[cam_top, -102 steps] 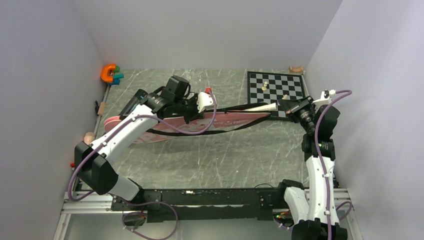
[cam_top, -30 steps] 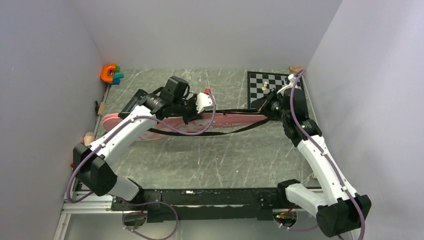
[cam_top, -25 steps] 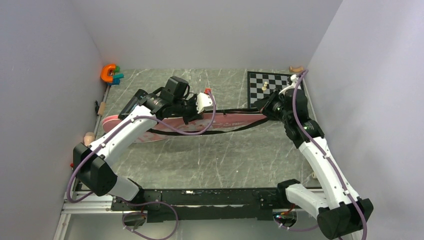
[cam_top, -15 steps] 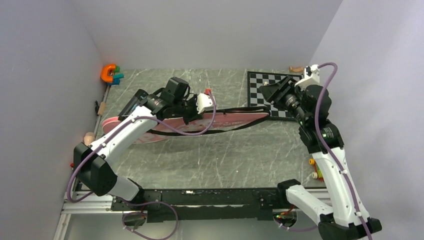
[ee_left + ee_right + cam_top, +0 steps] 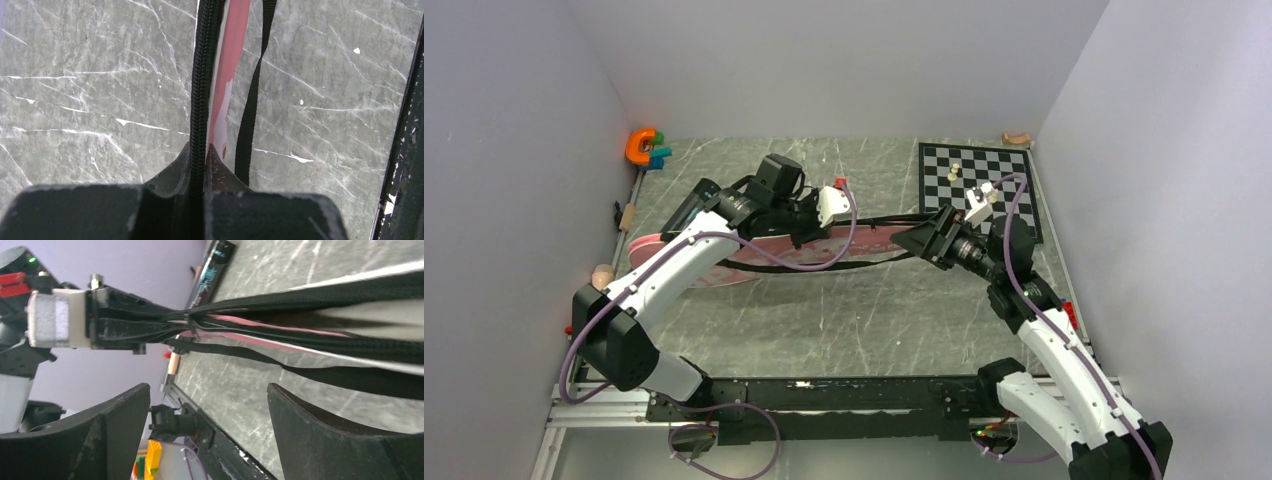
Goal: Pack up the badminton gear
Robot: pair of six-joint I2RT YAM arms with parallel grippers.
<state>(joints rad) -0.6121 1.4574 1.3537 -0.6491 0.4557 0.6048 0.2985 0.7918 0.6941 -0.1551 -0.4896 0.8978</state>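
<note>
The long pink racket bag (image 5: 724, 258) lies across the table, its black strap (image 5: 854, 262) trailing along the front. My left gripper (image 5: 807, 222) is shut on the bag's black zipper edge (image 5: 200, 90) and holds it up. In the left wrist view the pink side (image 5: 236, 45) and the strap (image 5: 250, 110) run away from the fingers (image 5: 220, 165). At the bag's right end my right gripper (image 5: 907, 241) stands open, looking along the gaping zipper edges (image 5: 350, 295) with nothing between its fingers (image 5: 125, 410). Something pale (image 5: 380, 315) shows inside the opening. A black tube (image 5: 688, 207) lies behind the left arm.
A black-and-white chessboard (image 5: 1009, 190) with pale pieces (image 5: 954, 172) sits at the back right, just behind the right arm. An orange and teal toy (image 5: 644, 147) is in the back left corner. Grey walls close in on both sides.
My right gripper has opened, lifted away over the chessboard, then come back down to the bag's right end. The left gripper has kept its hold on the zipper edge.
</note>
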